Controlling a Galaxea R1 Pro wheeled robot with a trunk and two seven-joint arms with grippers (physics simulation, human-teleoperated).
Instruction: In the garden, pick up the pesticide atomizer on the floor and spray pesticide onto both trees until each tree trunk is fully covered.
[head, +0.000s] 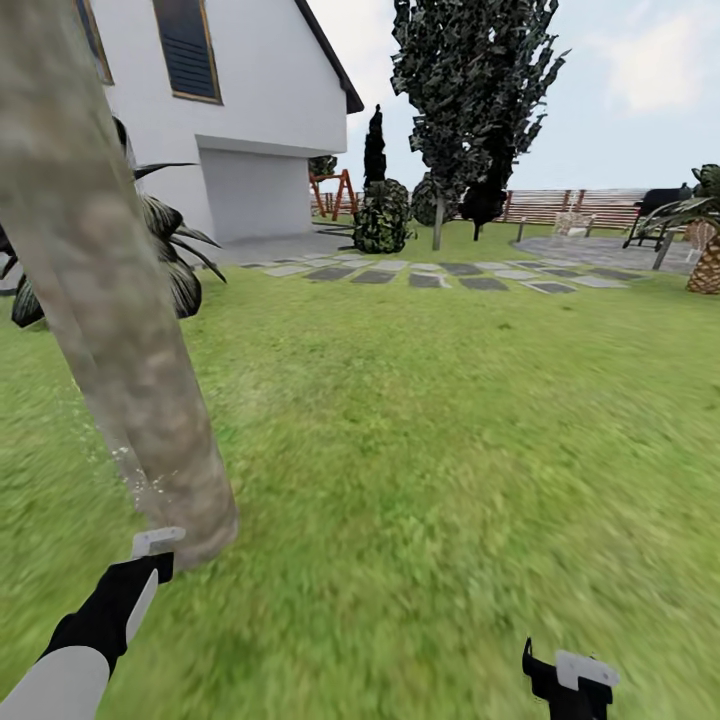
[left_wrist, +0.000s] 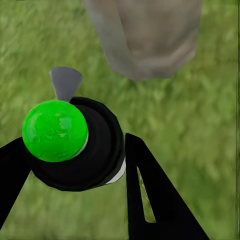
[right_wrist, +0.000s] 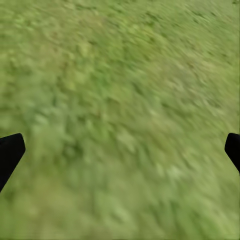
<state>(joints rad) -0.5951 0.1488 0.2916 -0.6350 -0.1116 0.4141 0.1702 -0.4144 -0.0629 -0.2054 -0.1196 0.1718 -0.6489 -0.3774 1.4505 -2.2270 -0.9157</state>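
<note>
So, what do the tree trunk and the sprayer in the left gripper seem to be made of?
The tree trunk looks like rough matte bark, mottled grey-brown. The atomizer in the left gripper looks like smooth plastic: a glossy green cap with highlights, a black body and a grey nozzle; this is only a guess.

The left arm (head: 85, 640) is extended from the lower left corner, its gripper (left_wrist: 75, 165) clamped on the atomizer (left_wrist: 75, 142). The right gripper (head: 568, 682) is held spread wide at lower right.
</note>
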